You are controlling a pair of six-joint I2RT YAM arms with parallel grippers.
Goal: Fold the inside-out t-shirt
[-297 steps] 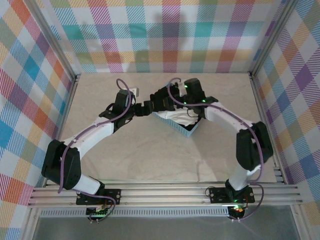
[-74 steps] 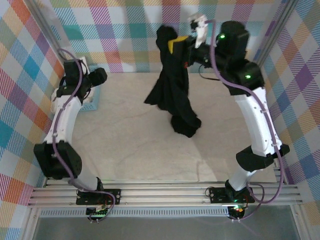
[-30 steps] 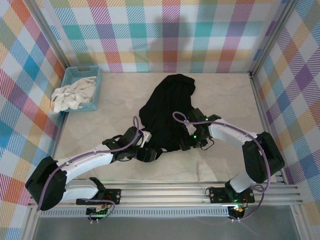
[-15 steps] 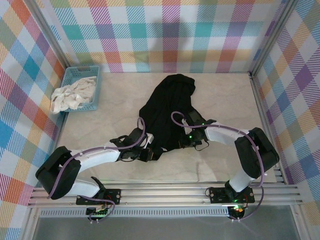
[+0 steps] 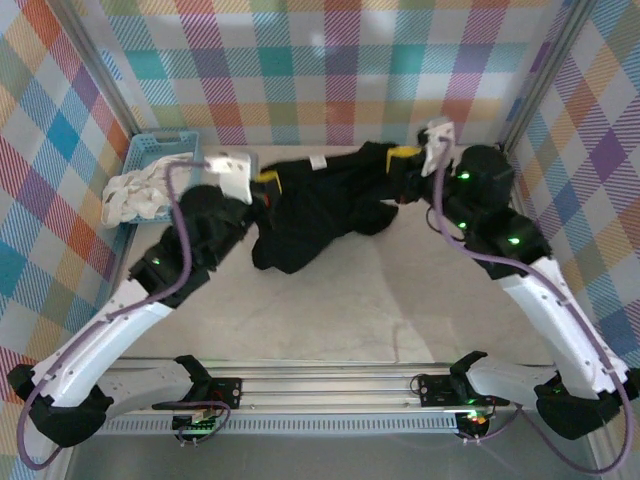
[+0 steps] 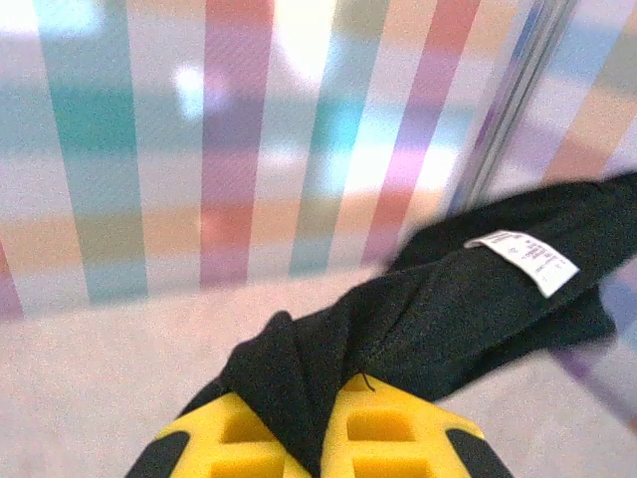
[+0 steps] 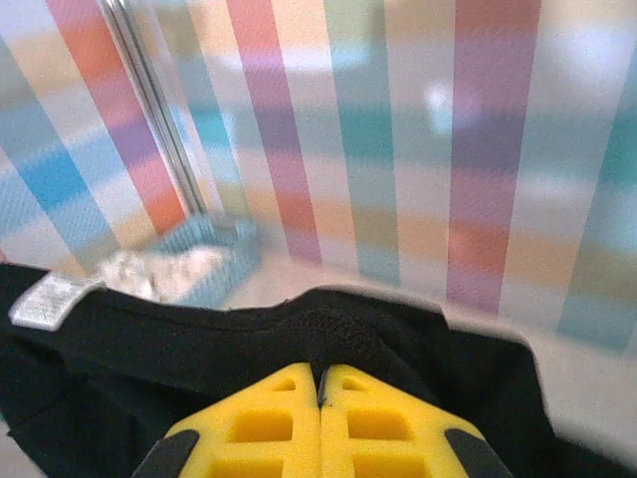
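Two grips on the t-shirt (image 5: 320, 205), one per arm. Left fingers (image 5: 266, 180) are clamped on a bunched black fold; the left wrist view shows cloth wedged between the yellow pads (image 6: 373, 433) and twisting up and away from them. Right fingers (image 5: 403, 153) are pressed together on a shirt edge; in the right wrist view the pads (image 7: 289, 418) meet with black fabric (image 7: 249, 349) running across just beyond the tips.

The shirt spans from one set of fingers to the other. Its bulk sags under the left fingers and slightly to their right, and the lower part appears to rest on the desk (image 5: 400, 290). I can't tell from above how much is lifted.

White tag (image 5: 318, 161) sits on the top edge of the span, between the two grips and nearer the left one. It is up and right of the left fingers (image 6: 523, 261) and far left of the right fingers (image 7: 45, 297).

Blue basket (image 5: 150, 150) with white cloth (image 5: 135, 195) is left of the left fingers, against the plaid wall (image 5: 330, 60), clear of the shirt.
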